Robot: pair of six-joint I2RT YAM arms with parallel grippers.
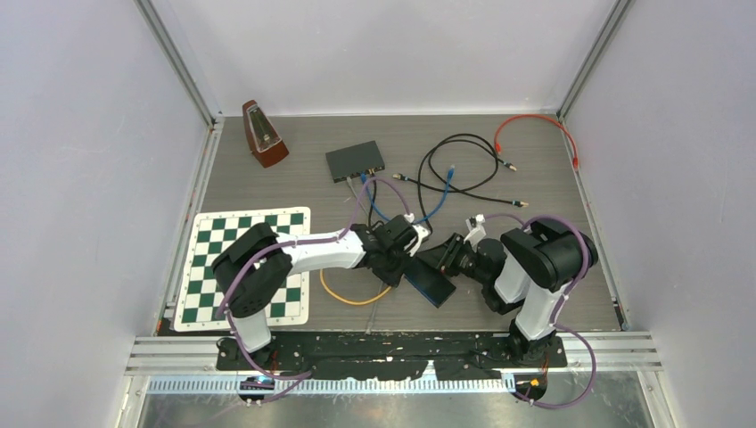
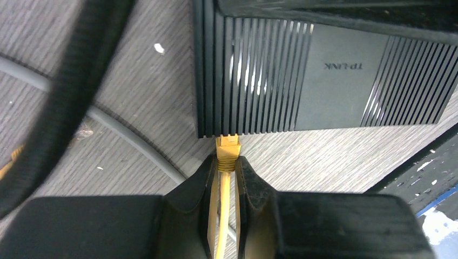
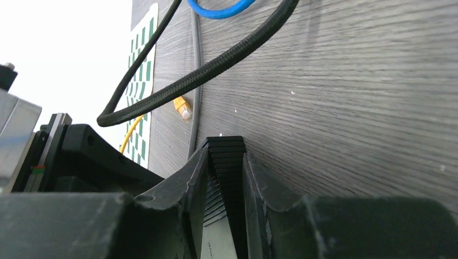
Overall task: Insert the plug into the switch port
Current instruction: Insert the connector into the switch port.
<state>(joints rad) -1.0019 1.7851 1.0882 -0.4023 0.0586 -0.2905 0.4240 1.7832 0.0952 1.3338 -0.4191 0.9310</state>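
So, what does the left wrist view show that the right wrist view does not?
Only the left wrist view: the left gripper pinching the yellow plug, its tip at the edge of the switch, and the TP-LINK label. Only the right wrist view: the right gripper clamped on the ribbed end of the switch, a blue cable, the checkerboard mat. Both: the black switch, the braided black cable, the grey cable, the wooden table.

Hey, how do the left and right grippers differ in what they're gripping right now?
The left gripper pinches the thin yellow plug by its boot; the right gripper clamps the black switch by its ribbed edge. The left gripper's jaws stand nearly together, the right gripper's wider apart. Both are shut on something.
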